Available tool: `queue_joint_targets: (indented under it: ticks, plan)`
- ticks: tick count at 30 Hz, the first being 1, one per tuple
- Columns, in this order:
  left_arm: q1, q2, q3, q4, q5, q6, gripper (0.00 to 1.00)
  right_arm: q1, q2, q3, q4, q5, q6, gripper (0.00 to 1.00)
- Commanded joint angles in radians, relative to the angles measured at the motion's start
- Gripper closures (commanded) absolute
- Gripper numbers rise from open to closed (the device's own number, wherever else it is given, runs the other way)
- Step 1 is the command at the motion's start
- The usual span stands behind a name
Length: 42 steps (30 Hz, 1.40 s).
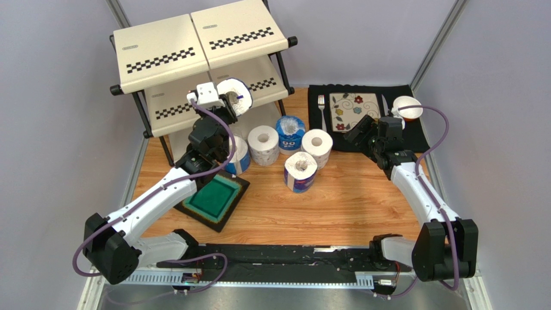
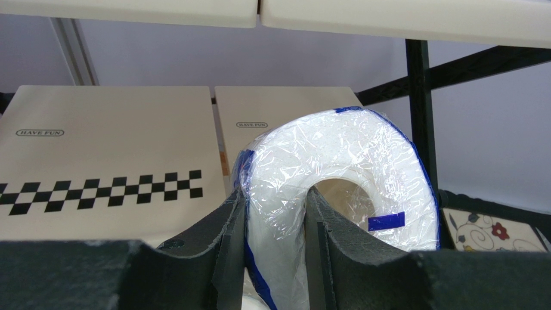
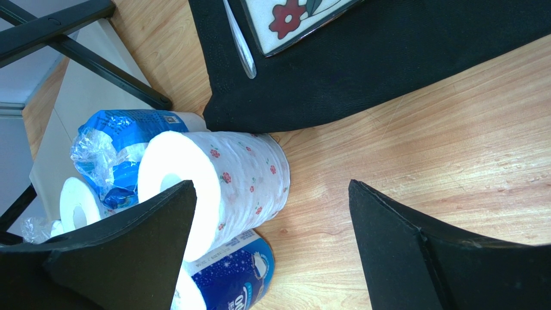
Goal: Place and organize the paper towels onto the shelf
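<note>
The left tool [image 2: 275, 216] grips a white roll [image 2: 343, 168] in clear, blue-edged wrap, one finger inside its core, held up at the front of the shelf's [image 1: 162, 55] middle tier. Five more rolls [image 1: 301, 171] stand clustered on the wooden desk [image 1: 349, 206]. The right tool [image 3: 271, 194] gapes wide near them, beside a black mat [image 1: 414, 139]. Grey walls [image 1: 58, 129] surround the desk.

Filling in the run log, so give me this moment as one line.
left fingers: shut on wrapped roll | roll: at shelf middle tier | right fingers: open, empty, over table | loose rolls: five on table
</note>
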Motion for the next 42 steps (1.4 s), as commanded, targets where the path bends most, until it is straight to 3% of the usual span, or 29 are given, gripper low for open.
queue_joint_targets:
  ticks: [1, 42]
  plan:
    - [0.007, 0.004, 0.041, 0.081, 0.036, -0.009, 0.66, 0.004, -0.007, 0.008, 0.018, -0.008, 0.009, 0.09]
    - [0.07, 0.134, 0.135, 0.133, 0.057, 0.015, 0.68, 0.0, 0.008, 0.006, 0.015, -0.015, 0.008, 0.09]
